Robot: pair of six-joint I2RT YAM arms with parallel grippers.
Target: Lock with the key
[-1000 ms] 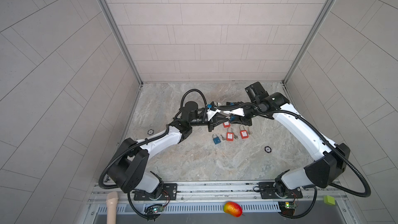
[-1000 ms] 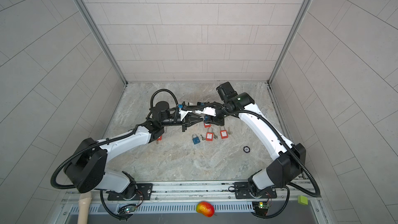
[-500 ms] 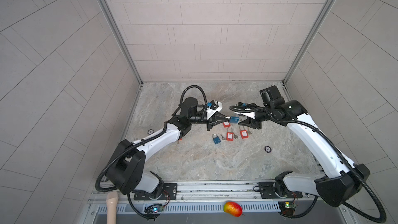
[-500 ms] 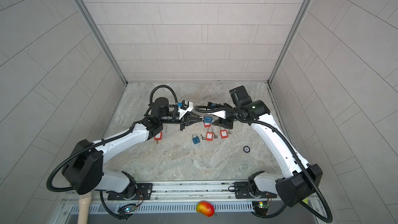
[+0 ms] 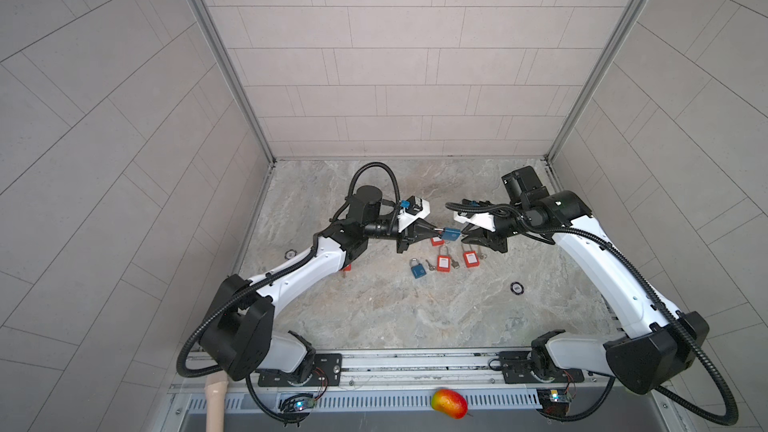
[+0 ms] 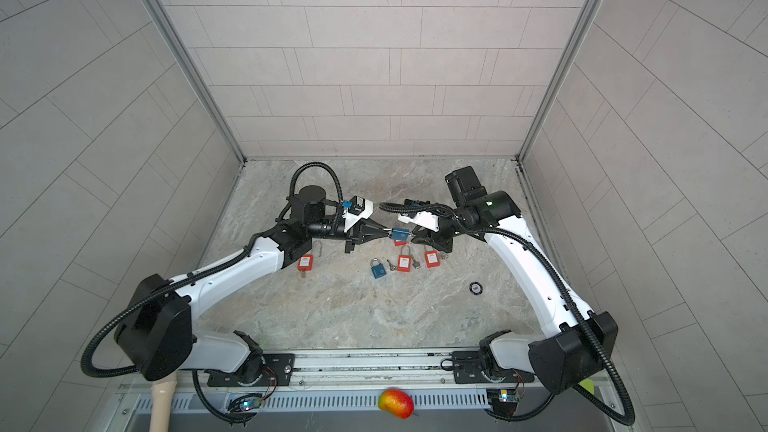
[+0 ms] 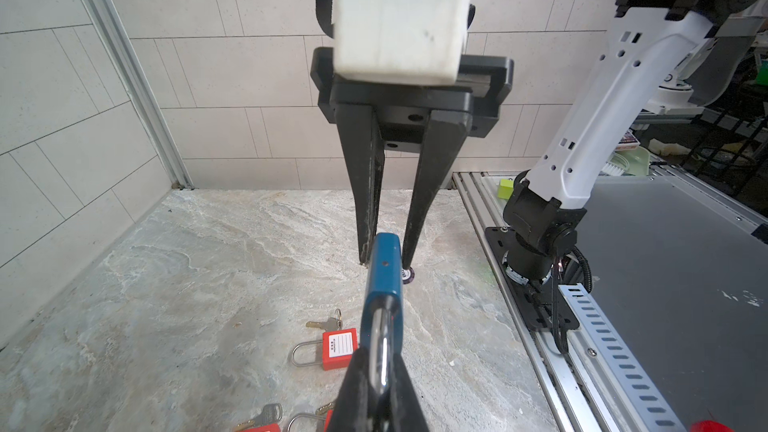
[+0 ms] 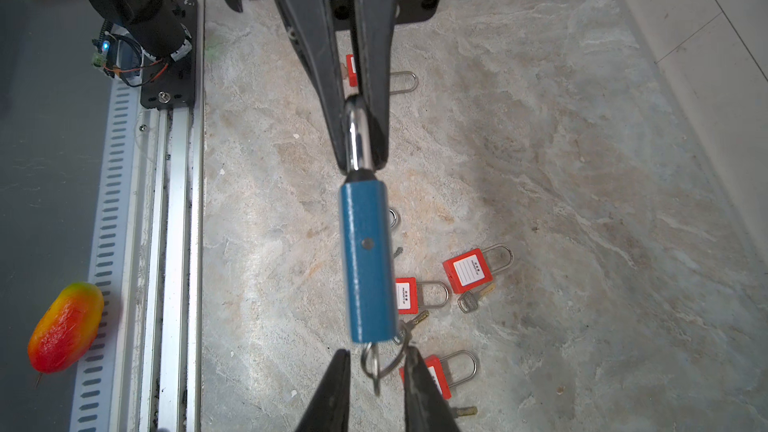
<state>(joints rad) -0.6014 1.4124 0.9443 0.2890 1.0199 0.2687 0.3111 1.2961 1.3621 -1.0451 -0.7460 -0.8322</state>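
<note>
Blue padlock [image 5: 451, 234] aloft, shackle [image 8: 355, 135] clamped in left fingers [image 8: 320, 56] | right fingers [image 7: 365, 201] narrowly apart, straddling key ring [image 8: 375, 382] | red padlocks [image 5: 444, 263] mid marbled-grey worktop [image 5: 374, 305] | tiled walls [image 5: 395, 56] around

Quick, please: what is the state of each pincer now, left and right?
Left pincer: closed on the shackle of the blue lock.
Right pincer: open, tips on either side of the key ring, not gripping yet.
</note>
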